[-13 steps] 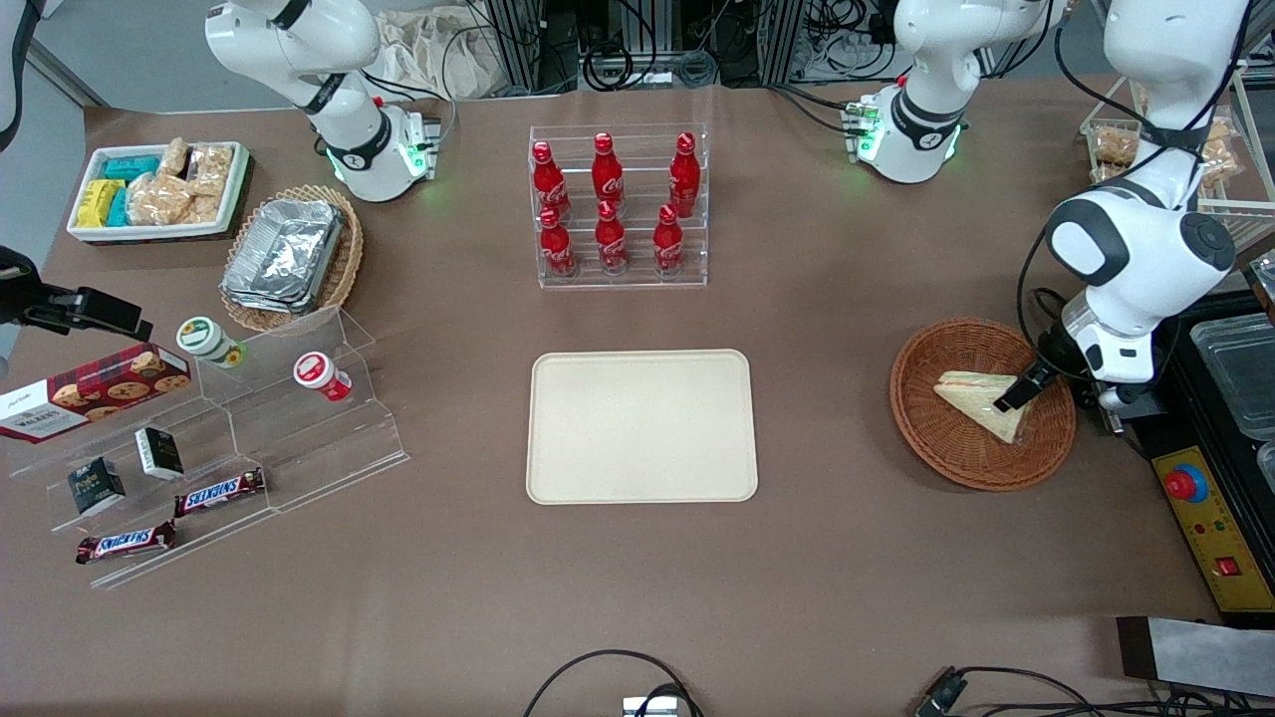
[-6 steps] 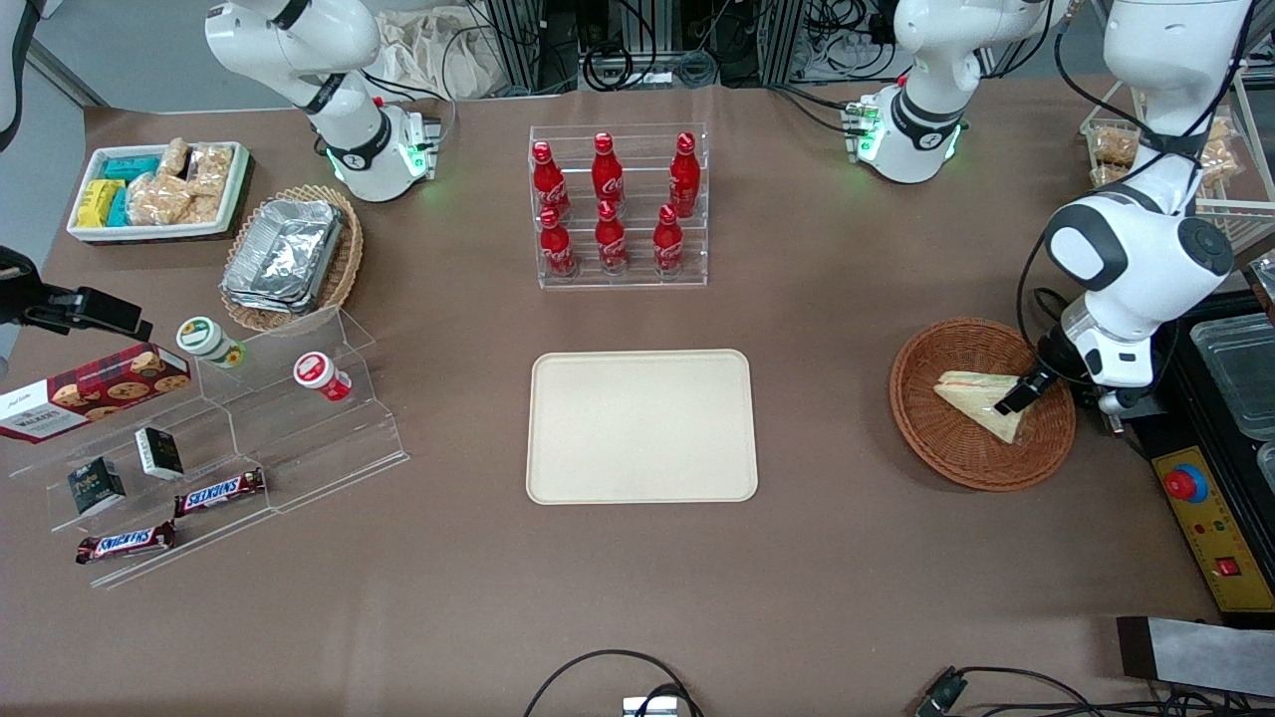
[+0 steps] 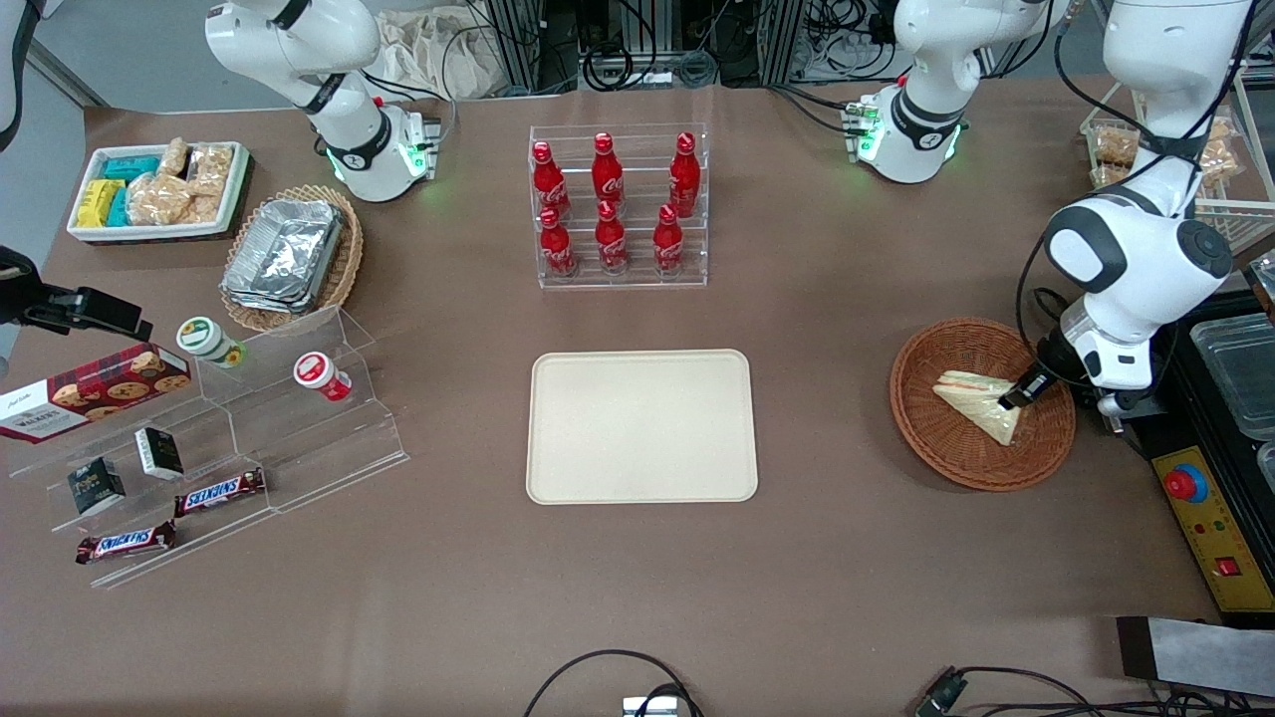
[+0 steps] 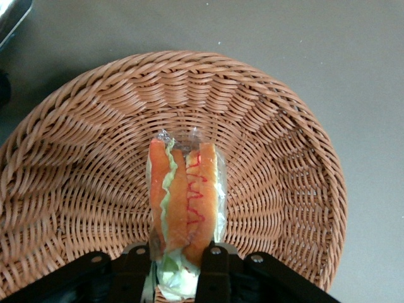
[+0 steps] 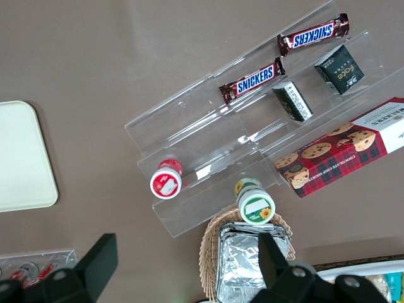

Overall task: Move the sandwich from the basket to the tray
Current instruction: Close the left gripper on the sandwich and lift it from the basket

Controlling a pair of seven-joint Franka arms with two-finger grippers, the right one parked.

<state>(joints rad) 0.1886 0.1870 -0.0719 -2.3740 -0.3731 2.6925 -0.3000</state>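
Pinching the sandwich (image 4: 184,203) by its near end, my gripper (image 4: 180,260) has its fingers snug on both bread faces while the wedge, standing on edge in the basket (image 4: 76,158), points straight away from me.

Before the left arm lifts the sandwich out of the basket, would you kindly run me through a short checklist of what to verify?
1. Gripper down in the basket, at the sandwich's wide end: ok.
2. Fingers on both flat sides of the sandwich: ok, one on each side in the left wrist view.
3. Grip firm enough to lift: cannot tell; the fingers touch the wrap, but squeeze is not visible.
4. Sandwich free of the basket weave: ok, it stands on edge with nothing on it.
5. Tray ready: ok, nothing lies on it.
6. Path to the tray: ok, only bare table between them.
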